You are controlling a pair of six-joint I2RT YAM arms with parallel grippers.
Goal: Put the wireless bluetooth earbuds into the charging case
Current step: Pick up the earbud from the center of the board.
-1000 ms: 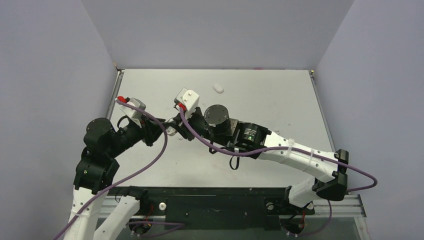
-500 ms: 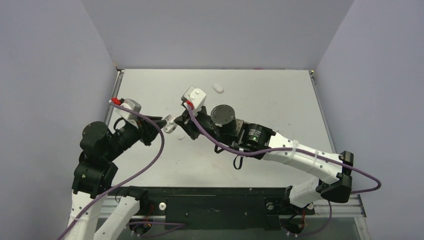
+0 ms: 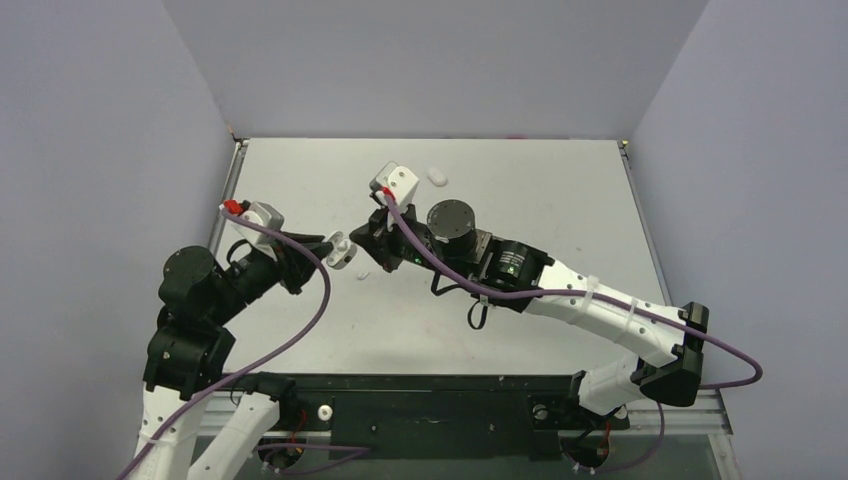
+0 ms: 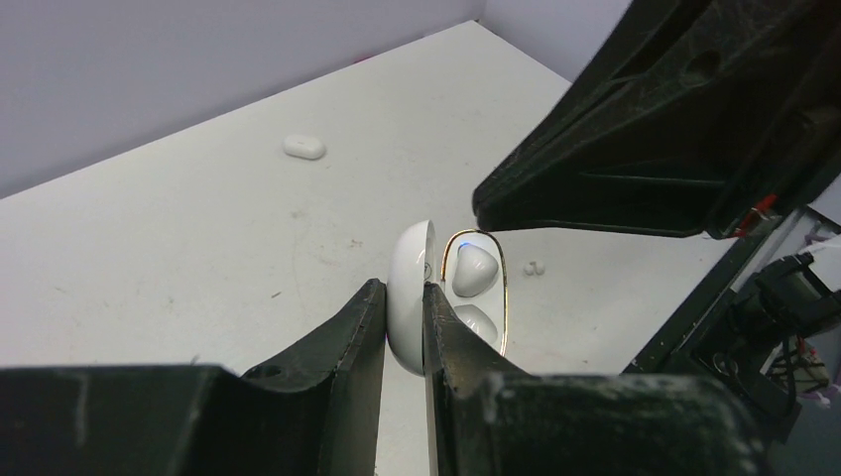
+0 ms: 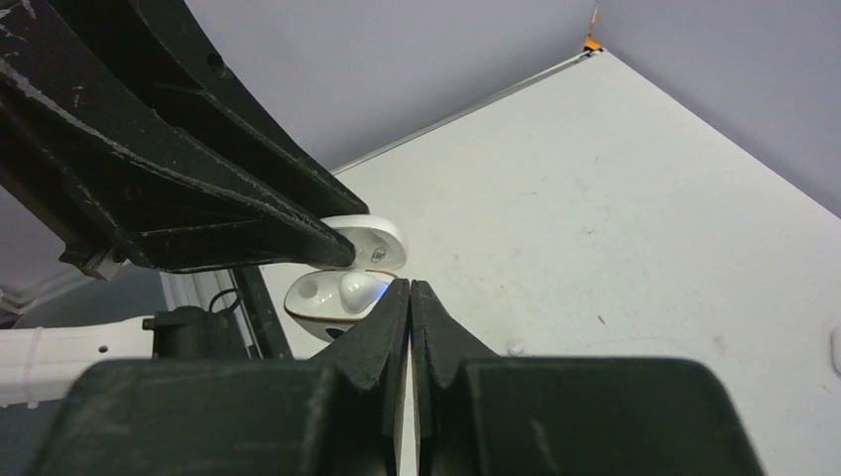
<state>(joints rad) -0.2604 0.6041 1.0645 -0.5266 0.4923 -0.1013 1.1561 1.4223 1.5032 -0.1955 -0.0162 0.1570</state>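
Observation:
My left gripper (image 3: 336,246) is shut on the open lid of the glossy white charging case (image 3: 341,251) and holds it above the table. In the left wrist view the lid (image 4: 408,295) sits between my fingers and the gold-rimmed body faces right. One white earbud (image 4: 473,269) sits in a socket. It also shows in the right wrist view (image 5: 359,289), beside a socket that looks empty. My right gripper (image 3: 359,238) is shut, its tips (image 5: 410,289) right at the case's edge. A loose white oval thing lies far back.
A tiny white bit (image 3: 362,274) lies on the table just below the case, also in the left wrist view (image 4: 536,267). The grey table (image 3: 560,200) has lilac walls on three sides. Purple cables trail from both wrists.
The two grippers have drawn apart. My left gripper pulled back to the left with the case. My right wrist moved further back and right, and the case now shows from above.

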